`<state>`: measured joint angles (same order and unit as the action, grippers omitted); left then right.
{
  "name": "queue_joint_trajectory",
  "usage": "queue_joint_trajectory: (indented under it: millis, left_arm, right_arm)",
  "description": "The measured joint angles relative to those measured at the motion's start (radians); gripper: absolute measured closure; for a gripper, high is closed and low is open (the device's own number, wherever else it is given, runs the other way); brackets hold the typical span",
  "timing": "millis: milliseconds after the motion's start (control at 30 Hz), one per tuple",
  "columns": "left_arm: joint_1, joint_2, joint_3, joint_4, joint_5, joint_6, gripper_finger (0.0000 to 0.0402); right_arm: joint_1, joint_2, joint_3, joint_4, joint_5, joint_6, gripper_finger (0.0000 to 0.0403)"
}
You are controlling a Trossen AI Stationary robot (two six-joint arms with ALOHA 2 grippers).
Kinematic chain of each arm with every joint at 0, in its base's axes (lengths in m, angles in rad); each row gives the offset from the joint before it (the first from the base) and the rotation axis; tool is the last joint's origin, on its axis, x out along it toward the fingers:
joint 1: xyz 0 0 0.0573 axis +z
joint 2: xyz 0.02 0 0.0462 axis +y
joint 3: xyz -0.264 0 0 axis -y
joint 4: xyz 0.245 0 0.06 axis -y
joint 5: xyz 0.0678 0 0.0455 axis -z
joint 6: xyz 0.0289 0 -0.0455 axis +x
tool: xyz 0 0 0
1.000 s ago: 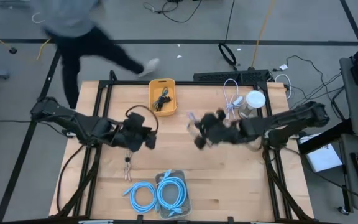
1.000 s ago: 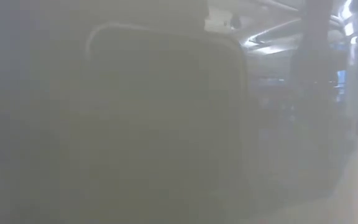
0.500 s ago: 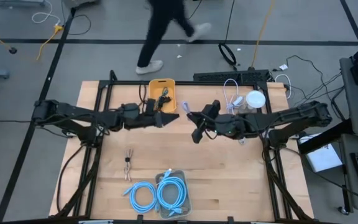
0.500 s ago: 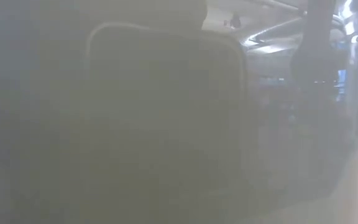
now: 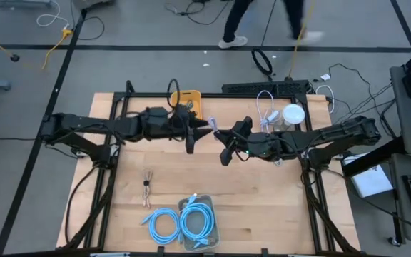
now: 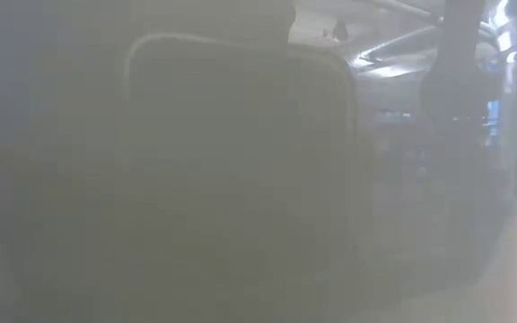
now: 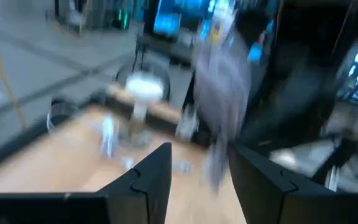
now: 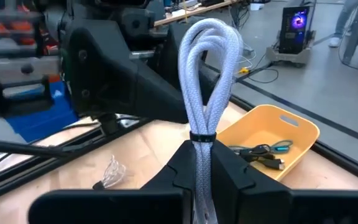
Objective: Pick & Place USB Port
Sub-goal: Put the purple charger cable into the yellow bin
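Observation:
A white braided USB cable bundle [image 8: 205,74], looped and bound by a black tie, is in my right gripper [image 8: 202,171], which is shut on it above mid-table [image 5: 222,140]. My left gripper [image 5: 200,132] is open and faces it from the table's left. In the left wrist view the blurred cable [image 7: 219,118] stands just beyond the open fingers [image 7: 201,180]. A yellow tray [image 8: 294,134] holding dark cables [image 8: 261,152] rests on the far part of the table, partly under the left arm [image 5: 186,100]. The low view is fogged over. My right gripper pinches the bundle between its two fingers just below the black tie [image 8: 202,138]. It comes level from the table's right. The loops [image 8: 210,43] stick out past the fingertips toward the left gripper. The bundle is lifted clear of the table.
Coiled blue cables, one in a clear box and one next to it, lie at the near edge, with a small pale cable [image 5: 147,189] beside them. A white cable [image 5: 265,106] and a white round object [image 5: 293,114] sit at the far right. A person [image 5: 262,18] walks behind the table.
My left gripper has swung from the near-left middle toward the far edge and the right, ending close to the held cable. My right gripper moved a little toward the far edge with the cable, then held still. A person crossed behind the table from left to right.

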<state>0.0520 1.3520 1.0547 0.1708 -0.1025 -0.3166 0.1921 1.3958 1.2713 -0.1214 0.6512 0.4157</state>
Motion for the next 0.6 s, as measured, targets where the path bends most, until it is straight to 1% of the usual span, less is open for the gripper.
queue_joint_trajectory:
  millis: [133,233,600]
  left_arm:
    - [0.035,0.033,0.031,0.013,0.028,0.002,0.0241]
    - [0.057,0.035,0.034,0.033,0.08,-0.019,0.0241]
    - [0.055,0.037,0.035,0.071,0.101,-0.063,0.0241]
  right_arm:
    - [-0.002,0.008,0.0,-0.001,0.016,0.003,0.0387]
    - [-0.005,0.006,0.0,0.01,0.018,0.003,0.0387]
    - [-0.023,0.006,0.002,0.009,0.003,-0.021,0.0386]
